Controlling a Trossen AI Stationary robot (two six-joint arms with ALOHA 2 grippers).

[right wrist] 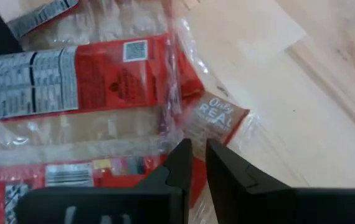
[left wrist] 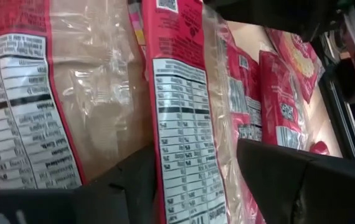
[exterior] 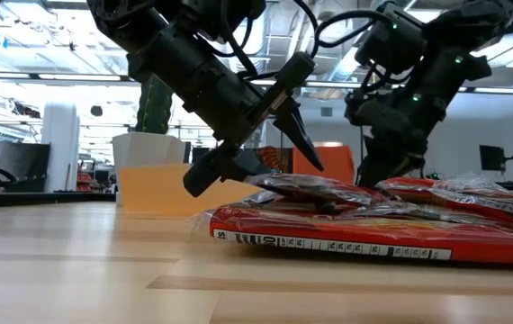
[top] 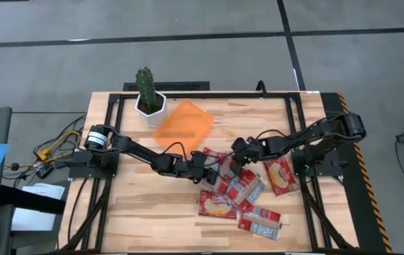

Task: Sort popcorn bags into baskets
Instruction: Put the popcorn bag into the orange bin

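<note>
Several red popcorn bags point(top: 248, 191) with silvery panels lie overlapping in a pile on the table's right half. The orange tray point(top: 183, 125) sits to the far left of the pile and holds no bags. My left gripper point(top: 212, 168) is open at the pile's left edge, its fingers on either side of a bag with a nutrition label point(left wrist: 180, 143). My right gripper point(top: 239, 163) points down at the pile's far side, its fingers point(right wrist: 180, 165) slightly open over a crinkled bag edge point(right wrist: 218, 118). My left gripper has the label bag's long red edge point(left wrist: 177, 186) running between its open fingers point(left wrist: 289, 180), which come in low from the table's left. The bag lies flat on the pile. Whether a finger touches it, I cannot tell. My right gripper comes from above with slightly parted fingertips at the seam where bags overlap point(right wrist: 193, 134). Whether it pinches the film or only rests on it, I cannot tell.
A white pot with a green cactus point(top: 147, 95) stands just left of the tray at the far edge. Two more bags point(top: 260, 222) lie toward the near edge. Bare wood lies left of the pile and along the near side.
</note>
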